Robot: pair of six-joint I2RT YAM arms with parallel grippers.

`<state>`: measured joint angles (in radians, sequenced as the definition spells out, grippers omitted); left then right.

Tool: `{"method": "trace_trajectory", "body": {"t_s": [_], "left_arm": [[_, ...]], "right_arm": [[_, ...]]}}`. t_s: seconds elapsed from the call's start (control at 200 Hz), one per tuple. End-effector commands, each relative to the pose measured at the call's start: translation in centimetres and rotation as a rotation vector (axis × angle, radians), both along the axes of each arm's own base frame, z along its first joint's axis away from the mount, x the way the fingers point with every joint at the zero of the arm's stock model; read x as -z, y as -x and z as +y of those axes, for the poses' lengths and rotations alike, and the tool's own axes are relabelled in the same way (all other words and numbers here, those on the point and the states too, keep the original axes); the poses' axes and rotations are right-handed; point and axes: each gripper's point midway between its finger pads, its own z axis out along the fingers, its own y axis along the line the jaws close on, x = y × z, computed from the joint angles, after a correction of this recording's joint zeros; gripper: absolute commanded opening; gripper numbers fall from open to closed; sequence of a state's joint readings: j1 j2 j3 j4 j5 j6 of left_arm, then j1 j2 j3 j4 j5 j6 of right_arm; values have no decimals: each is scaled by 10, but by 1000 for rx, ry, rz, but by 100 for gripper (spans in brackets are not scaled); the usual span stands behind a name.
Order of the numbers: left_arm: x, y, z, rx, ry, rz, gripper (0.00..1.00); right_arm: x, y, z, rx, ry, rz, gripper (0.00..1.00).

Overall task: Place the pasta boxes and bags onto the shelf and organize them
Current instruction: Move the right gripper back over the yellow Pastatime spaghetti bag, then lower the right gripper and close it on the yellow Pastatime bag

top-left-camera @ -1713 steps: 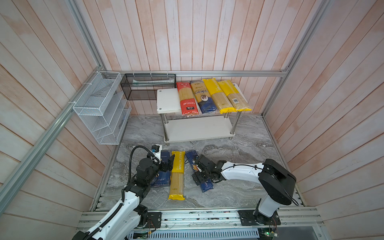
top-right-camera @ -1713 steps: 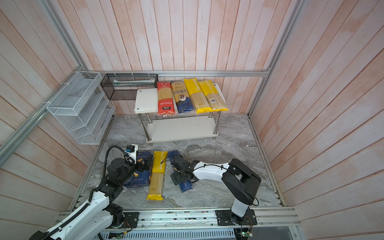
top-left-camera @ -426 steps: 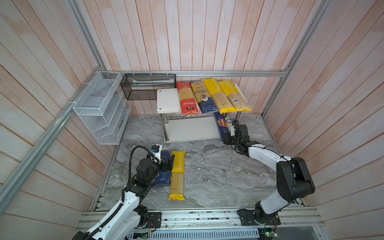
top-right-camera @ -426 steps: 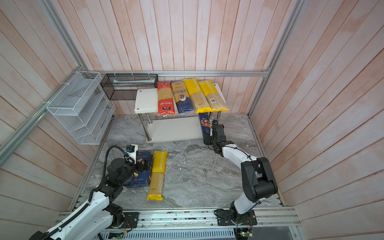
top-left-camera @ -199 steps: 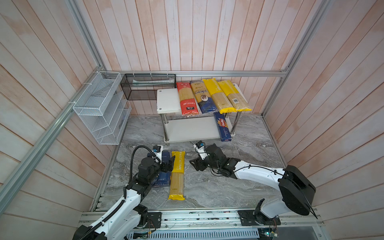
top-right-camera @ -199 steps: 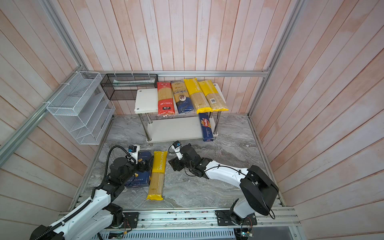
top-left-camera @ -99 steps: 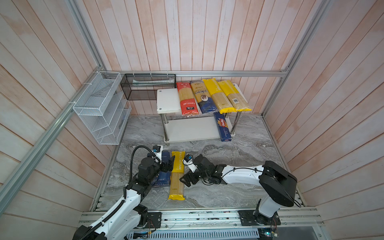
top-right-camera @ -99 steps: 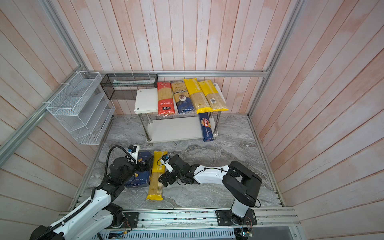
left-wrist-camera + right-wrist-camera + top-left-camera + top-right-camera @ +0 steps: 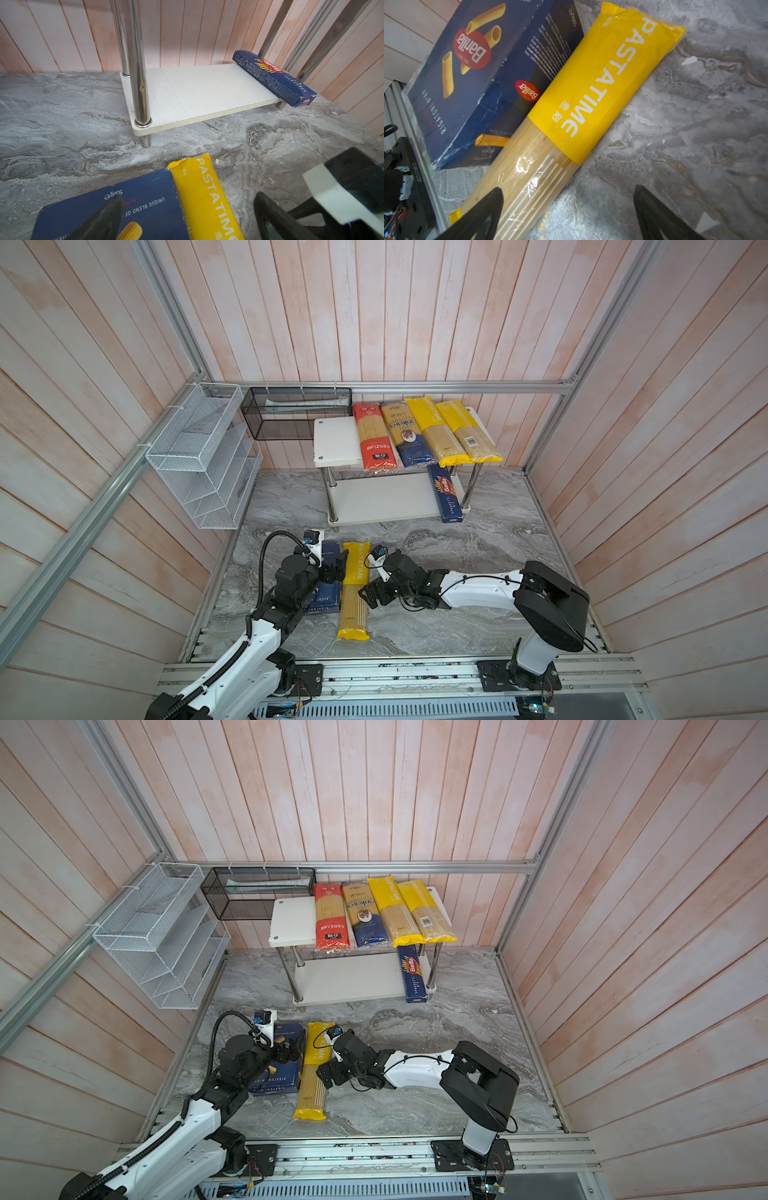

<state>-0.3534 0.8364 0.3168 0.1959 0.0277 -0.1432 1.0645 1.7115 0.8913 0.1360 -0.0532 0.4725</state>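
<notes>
The shelf [image 9: 334, 441] stands at the back; its top board carries a red-ended bag [image 9: 374, 437], a beige-and-navy bag [image 9: 405, 433] and two yellow-ended bags [image 9: 434, 431]. The narrow spaghetti box [image 9: 446, 493] [image 9: 274, 78] lies at the lower board's right end. On the floor the wide rigatoni box [image 9: 278, 1077] [image 9: 467, 72] lies beside a yellow-ended bag [image 9: 353, 593] [image 9: 591, 83]. My left gripper [image 9: 187, 207] is open, spanning the box's edge and the bag. My right gripper [image 9: 566, 193] is open at the bag's right side, one finger over its clear part.
A white wire mesh rack [image 9: 199, 456] hangs on the left wall and a black mesh basket [image 9: 291, 412] hangs behind the shelf's left end. Wooden walls and aluminium rails close in the grey marble floor [image 9: 478, 556].
My right arm swung from the shelf, where the spaghetti box stays on the lower board, down to the yellow-ended bag on the floor, and its jaws widened. The left arm barely moved.
</notes>
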Motion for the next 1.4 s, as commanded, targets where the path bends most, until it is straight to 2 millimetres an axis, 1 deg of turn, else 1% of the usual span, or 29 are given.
{"method": "trace_trajectory", "body": {"t_s": [0.0,0.155,0.245,0.33,0.445,0.575,0.71,0.835,0.995,1.1,1.295,1.395], "left_arm": [[-6,-2,5,-29,7,-12,100],[-6,-2,5,-31,7,-10,100],[-5,-3,5,-32,6,-6,100],[-5,-3,4,-31,6,-6,100],[-6,-3,5,-33,7,-8,100],[-9,0,9,-47,15,-27,100],[-9,1,10,-53,20,-30,100],[-8,1,10,-54,18,-27,100],[-10,2,8,-38,19,-33,100],[-9,1,8,-42,20,-29,100],[-8,0,9,-49,16,-22,100],[-8,0,8,-45,17,-25,100]], "right_arm": [[0,-3,6,19,-24,11,98],[11,-1,12,16,-20,51,98],[17,-3,11,30,-2,58,98],[18,-7,10,54,-1,52,98],[22,-12,7,67,47,42,98],[28,-10,8,66,65,61,98],[27,-8,13,52,54,75,98],[33,-8,18,49,73,105,98],[32,-2,31,7,64,127,98],[36,-1,34,-1,91,140,98],[50,-1,31,6,176,132,98],[58,-7,19,17,270,97,98]]}}
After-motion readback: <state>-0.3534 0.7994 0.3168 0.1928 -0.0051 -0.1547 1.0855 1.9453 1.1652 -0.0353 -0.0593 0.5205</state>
